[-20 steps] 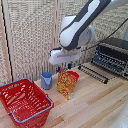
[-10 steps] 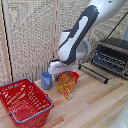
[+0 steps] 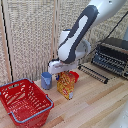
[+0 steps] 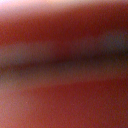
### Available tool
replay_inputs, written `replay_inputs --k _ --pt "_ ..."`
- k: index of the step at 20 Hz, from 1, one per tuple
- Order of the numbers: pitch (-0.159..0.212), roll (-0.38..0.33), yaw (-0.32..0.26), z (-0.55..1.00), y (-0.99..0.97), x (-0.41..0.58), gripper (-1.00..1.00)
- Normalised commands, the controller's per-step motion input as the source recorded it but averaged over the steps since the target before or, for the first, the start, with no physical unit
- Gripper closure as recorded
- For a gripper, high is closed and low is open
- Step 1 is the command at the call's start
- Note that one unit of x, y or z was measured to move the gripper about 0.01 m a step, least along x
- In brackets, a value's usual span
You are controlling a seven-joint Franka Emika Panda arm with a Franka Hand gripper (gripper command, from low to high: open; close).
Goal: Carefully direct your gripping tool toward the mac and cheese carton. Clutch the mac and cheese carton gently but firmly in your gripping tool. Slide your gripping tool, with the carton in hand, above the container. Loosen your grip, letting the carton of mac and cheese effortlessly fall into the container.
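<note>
The mac and cheese carton (image 3: 65,87) stands upright on the wooden table, orange-yellow with red print, between a blue cup and a red bowl. My gripper (image 3: 62,74) hangs right at the carton's top edge, at the end of the white-and-grey arm. Its fingers are mostly hidden behind the gripper body and the carton top, so I cannot tell whether they are closed on it. The red basket (image 3: 15,95) with a grey-blue rim stands on the table toward the exterior view's left, apart from the carton. The wrist view is a blur of red and orange bands.
A small blue cup (image 3: 46,80) stands just beside the carton toward the basket. A small red bowl (image 3: 75,76) sits behind the carton. A black toaster oven (image 3: 113,56) and a dark wire rack (image 3: 95,73) are at the exterior view's right. Wicker panels stand behind.
The arm has lowered and bent down; the gripper has come from above the carton down to its top edge. The carton, cup and basket have not moved.
</note>
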Motion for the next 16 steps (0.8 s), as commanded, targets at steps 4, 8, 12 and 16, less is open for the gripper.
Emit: replay_inputs --k 4,8,12,16 --pt "0.108 0.0 -0.06 0.52 0.0 0.071 1.0" --pt "0.109 0.01 -0.132 0.89 0.0 0.129 1.0" --pt "0.051 0.0 -0.128 0.99 0.02 0.296 1.0" --pt "-0.004 0.0 -0.12 0.91 0.32 0.386 1.0"
